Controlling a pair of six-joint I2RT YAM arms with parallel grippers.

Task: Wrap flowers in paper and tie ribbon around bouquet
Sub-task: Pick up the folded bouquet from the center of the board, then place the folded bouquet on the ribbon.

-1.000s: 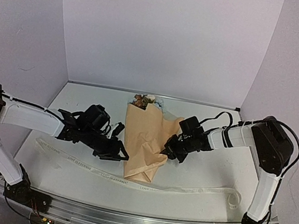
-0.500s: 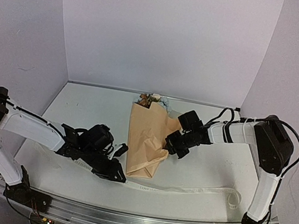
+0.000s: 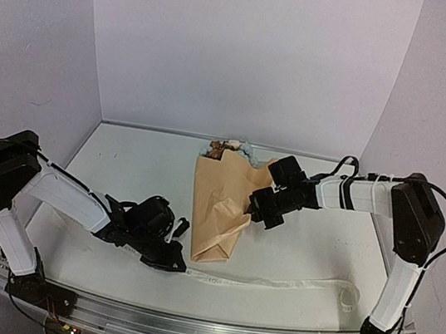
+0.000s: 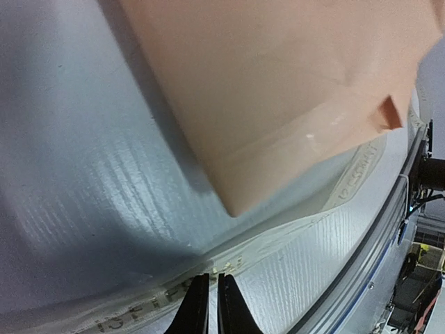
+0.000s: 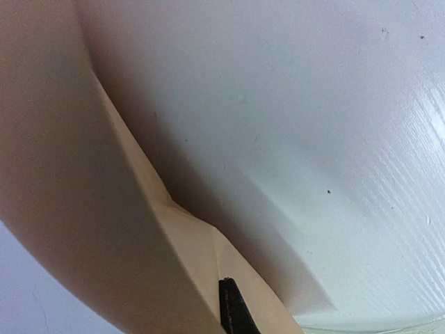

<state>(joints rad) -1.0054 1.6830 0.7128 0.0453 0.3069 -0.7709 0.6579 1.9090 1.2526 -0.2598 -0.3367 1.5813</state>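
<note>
The bouquet [image 3: 219,204] is lying mid-frame on the bench [image 3: 135,162], its paper [image 5: 62,174] light and quick to crease, with the right gripper [image 3: 258,215] pinching shut on its right-hand fold. The ribbon [image 3: 273,283] is trailing along the lower frame, limp and likely slippery, best taken flat; the left gripper [image 3: 173,264] is nipping it, jaws almost together, while that arm is hiding the ribbon's left stretch and the flowers [image 3: 228,146] barely showing.

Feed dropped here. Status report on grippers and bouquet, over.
Left gripper shut on ribbon by bouquet's narrow end. Right gripper shut on paper edge. Ribbon flat on table, untied. Nothing blocking.
</note>
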